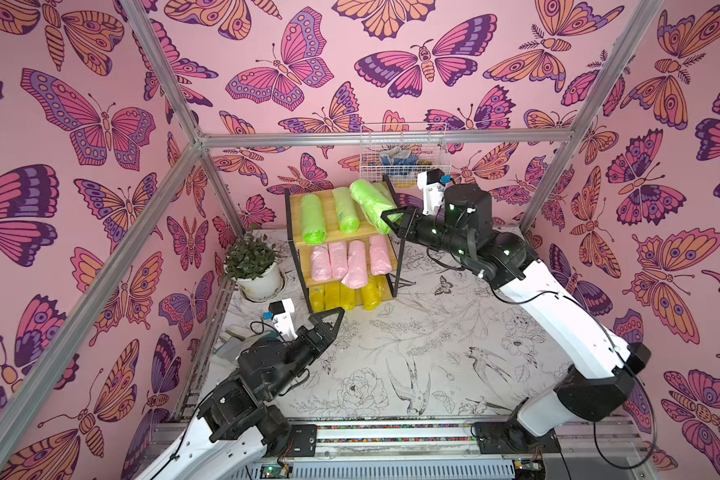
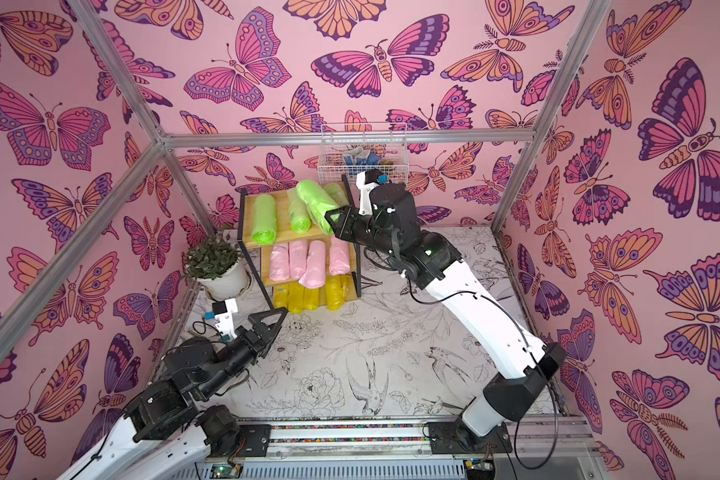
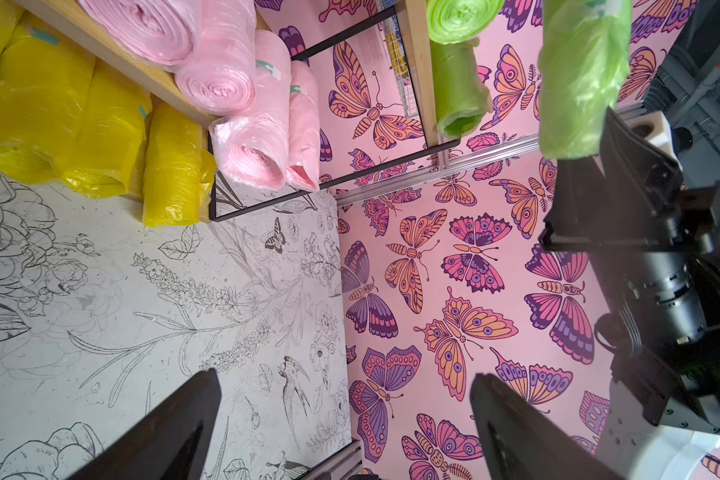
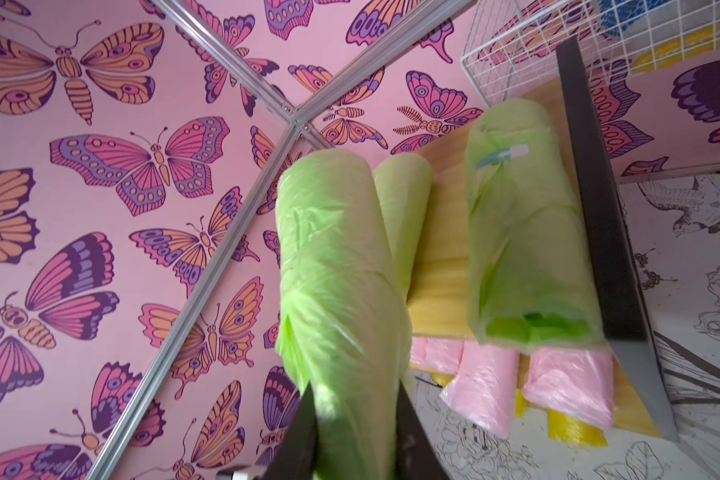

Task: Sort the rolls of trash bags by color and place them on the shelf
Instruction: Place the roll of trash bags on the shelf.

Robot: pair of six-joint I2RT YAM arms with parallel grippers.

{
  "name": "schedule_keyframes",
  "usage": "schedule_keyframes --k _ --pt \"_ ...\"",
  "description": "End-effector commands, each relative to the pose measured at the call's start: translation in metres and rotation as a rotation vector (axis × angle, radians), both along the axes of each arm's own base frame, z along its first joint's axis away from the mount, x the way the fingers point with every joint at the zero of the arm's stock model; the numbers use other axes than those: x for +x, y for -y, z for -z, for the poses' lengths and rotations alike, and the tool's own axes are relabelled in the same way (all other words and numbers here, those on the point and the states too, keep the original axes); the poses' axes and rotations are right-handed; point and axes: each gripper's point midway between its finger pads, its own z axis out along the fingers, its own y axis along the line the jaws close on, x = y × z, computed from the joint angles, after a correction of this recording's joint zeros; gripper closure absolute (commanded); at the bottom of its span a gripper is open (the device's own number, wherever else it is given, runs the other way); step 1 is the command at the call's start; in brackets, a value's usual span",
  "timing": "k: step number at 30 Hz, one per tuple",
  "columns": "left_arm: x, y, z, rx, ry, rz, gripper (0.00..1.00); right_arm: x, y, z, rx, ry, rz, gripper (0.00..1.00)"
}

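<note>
Showing a late stage of sorting, both top views set the table (image 1: 433, 357) as the base. The shelf (image 1: 295, 212) stands at its far edge, with a potted plant (image 1: 258, 270) just beside it toward the far left corner and a white wire basket (image 1: 366, 143) behind it. The stepped tiers separate the colours: four yellow rolls (image 1: 346, 296) on the bottom board, four pink rolls (image 1: 350, 262) on the middle board, three green rolls (image 1: 313, 220) on the top board.

The right gripper (image 1: 391, 222) is clamped on the near end of the fourth green roll (image 1: 368, 201) and holds it tilted over the right half of the top board. Gripping the end leaves the roll's length free to slide onto the board, which is judged to be the step in hand. The left gripper (image 1: 330, 321) hangs empty with jaws spread wide, above the table near the shelf's front left corner and clear of the working arm.

Only the right wrist view shows a bare strip of board (image 4: 447, 249) between two resting green rolls, a likely landing place. It also shows a small teal label (image 4: 501, 153) on the roll nearest the frame.

Only the left wrist view shows wall pattern between the fourth green roll (image 3: 582, 79) and the board's edge, so the roll appears not yet set down. It also shows the spiral ends (image 3: 221, 89) of the pink rolls.
</note>
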Motion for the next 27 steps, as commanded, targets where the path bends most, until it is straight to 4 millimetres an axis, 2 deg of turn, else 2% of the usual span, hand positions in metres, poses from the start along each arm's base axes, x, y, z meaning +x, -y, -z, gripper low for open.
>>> schedule_keyframes --k 1,8,16,17,20,21,24,27 --pt "0.001 -0.005 0.018 0.073 -0.027 -0.016 0.0 0.024 -0.011 -0.014 0.075 0.049 0.031 1.0" --pt "-0.005 -0.013 0.031 0.157 -0.06 -0.017 0.01 0.053 -0.02 -0.009 0.11 0.07 0.072 1.0" --pt "-0.007 -0.02 0.037 0.205 -0.069 -0.032 0.01 0.062 -0.014 -0.003 0.097 0.065 0.135 0.99" --pt "-0.007 -0.021 0.037 0.21 -0.068 -0.034 0.01 0.061 -0.014 -0.001 0.093 0.061 0.131 0.9" --pt "-0.006 -0.02 0.036 0.234 -0.067 -0.03 0.01 0.058 -0.015 0.001 0.087 0.053 0.116 0.54" --pt "-0.005 -0.019 0.036 0.246 -0.066 -0.027 0.0 0.056 -0.016 0.0 0.089 0.054 0.105 0.45" --pt "-0.004 -0.02 0.036 0.29 -0.063 -0.024 0.0 0.049 -0.016 -0.006 0.09 0.068 0.078 0.36" --pt "-0.002 -0.024 0.037 0.35 -0.051 -0.03 0.0 0.039 -0.018 -0.018 0.1 0.109 0.028 0.33"
